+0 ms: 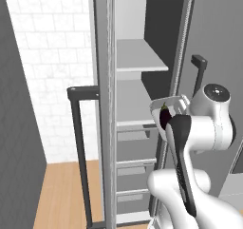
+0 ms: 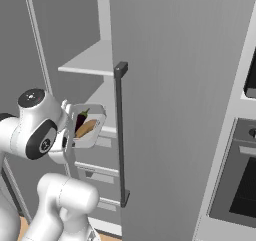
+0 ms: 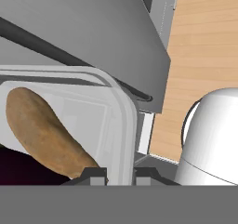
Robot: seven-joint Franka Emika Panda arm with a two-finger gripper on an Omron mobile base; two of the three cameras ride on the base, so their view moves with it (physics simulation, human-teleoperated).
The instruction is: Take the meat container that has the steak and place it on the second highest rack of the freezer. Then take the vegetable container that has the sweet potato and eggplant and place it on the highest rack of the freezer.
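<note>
Vegetable container point(image 2: 89, 126), pale with a rounded rim, is carried tilted in front of the open freezer point(image 2: 95, 60), below the highest rack point(image 1: 137, 57). Matte orange-brown sweet potato point(image 3: 44, 132) and glossy dark eggplant point(image 1: 164, 117) are seen inside. Gripper point(image 3: 120, 175) is clamped on the container's rim. Placement on the flat rack is judged outstanding; steak tray not discernible.

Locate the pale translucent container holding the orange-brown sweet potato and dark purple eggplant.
The pale translucent vegetable container is held up in the gripper, tipped on its side in front of the open grey freezer, just left of its dark bar handle in the right base view.
</note>
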